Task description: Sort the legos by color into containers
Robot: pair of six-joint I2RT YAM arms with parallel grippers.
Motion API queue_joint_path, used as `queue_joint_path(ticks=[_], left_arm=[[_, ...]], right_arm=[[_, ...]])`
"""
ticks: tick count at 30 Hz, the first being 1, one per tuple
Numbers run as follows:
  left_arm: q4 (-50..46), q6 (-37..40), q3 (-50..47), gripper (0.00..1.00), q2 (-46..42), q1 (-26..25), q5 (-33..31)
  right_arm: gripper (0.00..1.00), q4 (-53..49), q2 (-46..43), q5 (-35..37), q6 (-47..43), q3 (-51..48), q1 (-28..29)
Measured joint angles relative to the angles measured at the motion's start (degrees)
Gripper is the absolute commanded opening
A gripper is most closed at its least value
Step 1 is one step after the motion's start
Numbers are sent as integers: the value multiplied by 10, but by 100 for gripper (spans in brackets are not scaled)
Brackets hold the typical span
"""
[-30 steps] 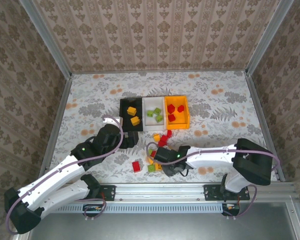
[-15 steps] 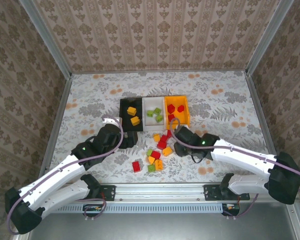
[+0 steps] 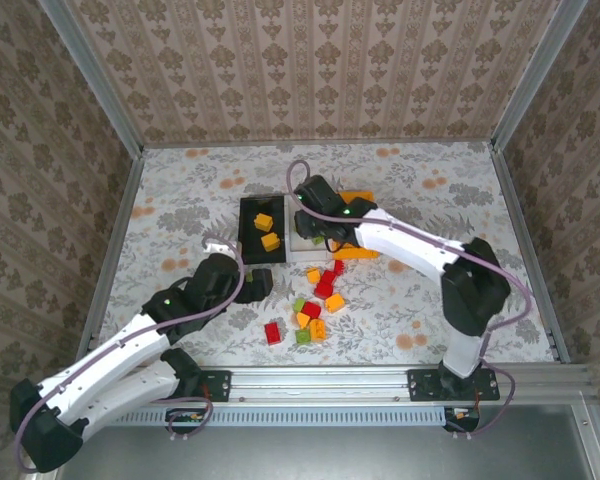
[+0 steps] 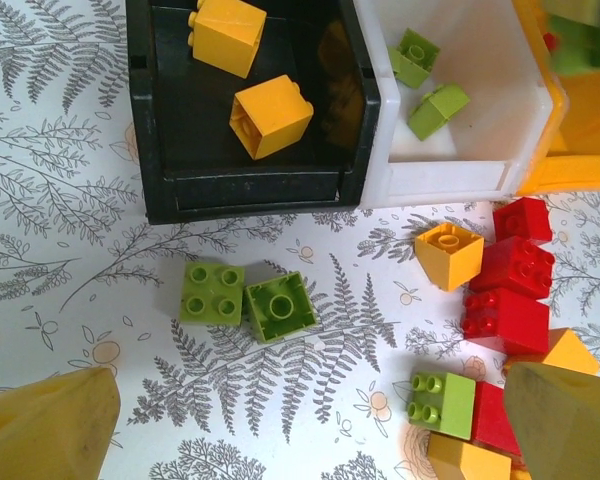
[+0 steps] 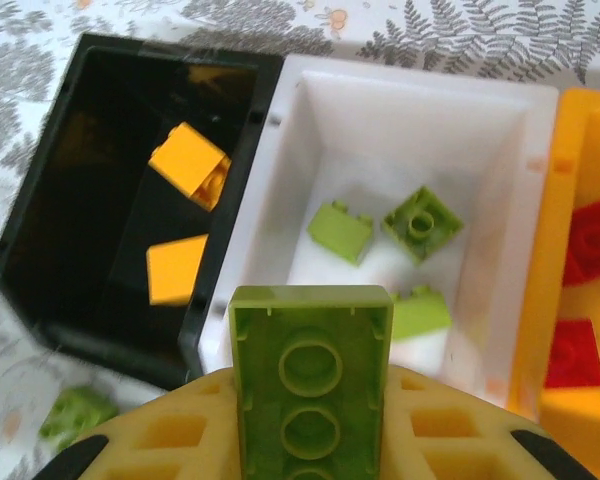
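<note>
Inside the white bin [image 5: 410, 85] lie green bricks [image 5: 421, 222].

Light fell soft and even from above, so I saw only faint shadows on the table [image 3: 180, 190]. Ahead of the left gripper [image 4: 310, 415] the loose legos [image 4: 280, 307] were crisp; its fingers [image 4: 50, 425] blurred. The green lego [image 5: 310, 350] in the right gripper [image 5: 310, 440] looked sharp, the white bin [image 5: 380, 120] beyond it glared (the black bin [image 5: 40, 250] mirrored orange on its glossy wall).
</note>
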Motion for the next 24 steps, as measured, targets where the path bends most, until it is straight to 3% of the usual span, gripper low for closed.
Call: queue_joint_path(ticks=[3, 7, 10, 18, 24], left_arm=[[-1, -2, -5, 100, -7, 2, 4], [-4, -3, -11, 100, -7, 4, 8], [-4, -4, -13, 100, -7, 4, 12], [-4, -3, -13, 98, 14, 4, 29], [4, 7, -7, 95, 115, -14, 62]], right_arm=[[35, -4, 49, 0, 3, 34, -11], [62, -15, 85, 0, 7, 60, -19], [71, -18, 87, 0, 7, 66, -21], [75, 0, 11, -5, 13, -5, -20], [75, 29, -92, -18, 30, -111, -20]])
